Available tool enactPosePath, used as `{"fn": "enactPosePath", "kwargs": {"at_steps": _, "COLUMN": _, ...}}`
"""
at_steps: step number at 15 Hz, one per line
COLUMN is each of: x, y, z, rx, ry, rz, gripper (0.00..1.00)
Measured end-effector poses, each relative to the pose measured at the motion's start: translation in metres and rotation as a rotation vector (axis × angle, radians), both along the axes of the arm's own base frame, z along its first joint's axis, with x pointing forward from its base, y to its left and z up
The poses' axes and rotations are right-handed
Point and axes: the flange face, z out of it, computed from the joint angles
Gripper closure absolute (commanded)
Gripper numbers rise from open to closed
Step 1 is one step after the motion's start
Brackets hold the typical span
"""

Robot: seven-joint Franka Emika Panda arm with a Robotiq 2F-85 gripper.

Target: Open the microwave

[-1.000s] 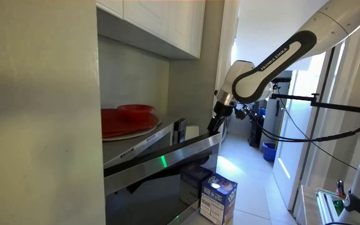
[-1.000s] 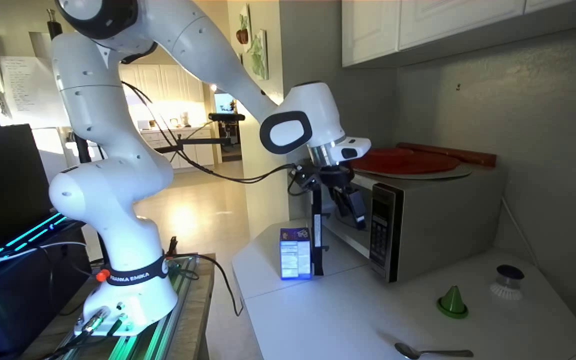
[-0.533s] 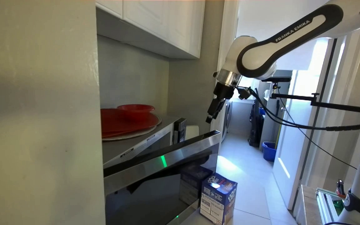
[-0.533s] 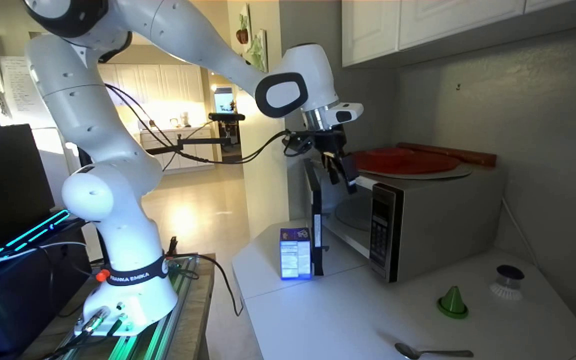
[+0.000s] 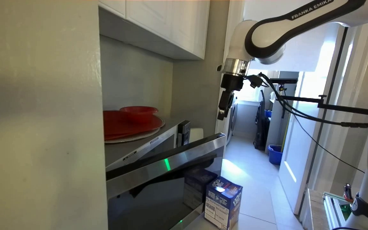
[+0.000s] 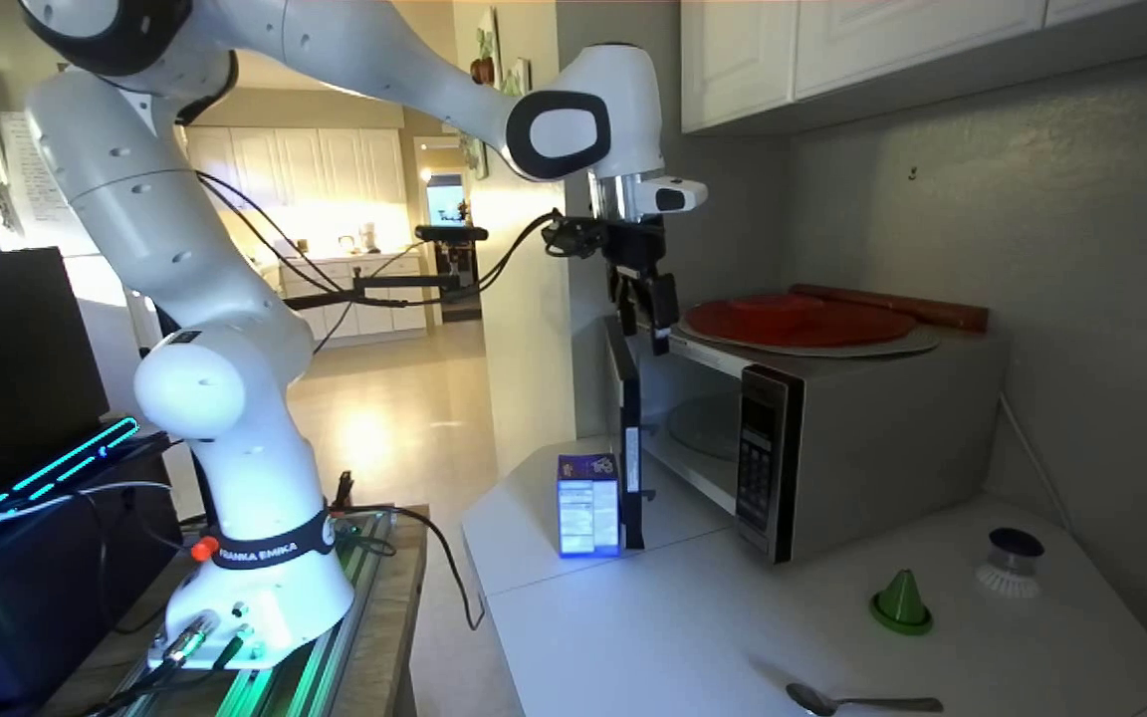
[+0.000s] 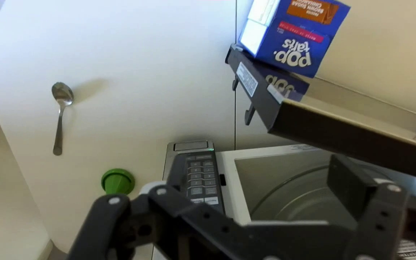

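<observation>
The end effector is pointed downward, its fingers spread apart, and is held above the swung-out door, clear of its top edge. The microwave is seated on the white surface near the wall, its cavity exposed. A blue Pop-Tarts box is positioned just beside the door's outer face; contact cannot be determined. A red bowl is carried atop the microwave. On the control panel side, a spoon, a green cone and a brush are placed on the surface.
</observation>
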Motion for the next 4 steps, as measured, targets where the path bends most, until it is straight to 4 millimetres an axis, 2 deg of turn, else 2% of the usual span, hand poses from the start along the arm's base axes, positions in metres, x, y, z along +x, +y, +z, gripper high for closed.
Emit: {"fn": "enactPosePath", "kwargs": {"at_steps": 4, "x": 0.0000, "y": -0.0119, "z": 0.0032, "rx": 0.044, "ry": 0.041, "rz": -0.033, "gripper": 0.00}}
